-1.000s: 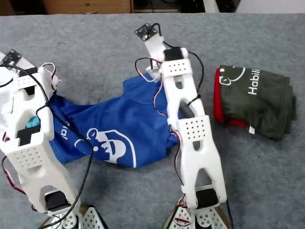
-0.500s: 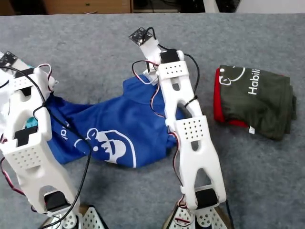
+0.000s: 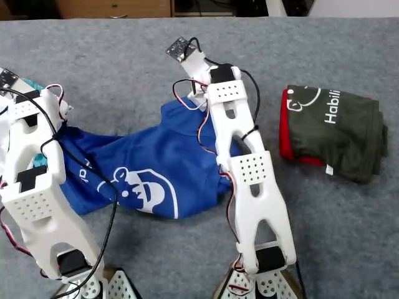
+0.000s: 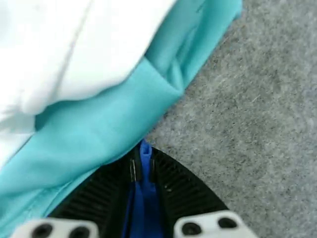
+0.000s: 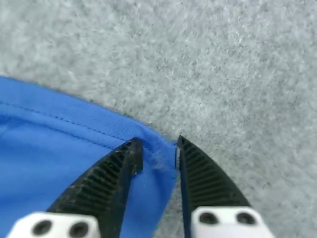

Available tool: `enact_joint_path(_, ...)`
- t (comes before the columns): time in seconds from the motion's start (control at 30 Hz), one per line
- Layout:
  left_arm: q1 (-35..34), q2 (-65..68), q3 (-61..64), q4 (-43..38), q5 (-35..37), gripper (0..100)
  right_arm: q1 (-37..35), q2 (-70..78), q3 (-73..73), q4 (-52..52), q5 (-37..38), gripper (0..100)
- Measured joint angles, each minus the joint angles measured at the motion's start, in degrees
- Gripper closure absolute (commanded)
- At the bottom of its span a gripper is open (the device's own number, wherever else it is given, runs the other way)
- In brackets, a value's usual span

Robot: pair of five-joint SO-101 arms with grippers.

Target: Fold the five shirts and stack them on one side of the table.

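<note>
The blue shirt point(image 3: 156, 162) lies rumpled in the middle of the tabletop point(image 3: 124, 56) between the arms, with a folded olive shirt point(image 3: 336, 131) at the right. The left tool point(image 4: 142, 163) pinches a fold of the blue shirt, just beside a teal shirt point(image 4: 99, 129). The right tool point(image 5: 158, 151) stands narrowly parted astride the blue shirt's far edge.

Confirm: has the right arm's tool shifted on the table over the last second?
Yes. In the high view the right tool has moved slightly left, away from the folded dark green fabric shirt, which has not moved.
</note>
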Motion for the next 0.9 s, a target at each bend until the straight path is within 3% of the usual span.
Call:
enact_joint_path(0.17,0.0,0.09,-0.35,1.23,-0.09,98,0.0,0.0,0.0,0.0,0.35,99.6)
enact_joint_path(0.63,0.0,0.44,-1.14,2.02,-0.09,98,0.35,0.7,-2.99,-0.26,-2.9,99.6)
enact_joint_path(0.9,0.0,0.53,-1.14,2.02,-0.09,98,0.53,0.7,-17.76,2.37,-2.99,99.6)
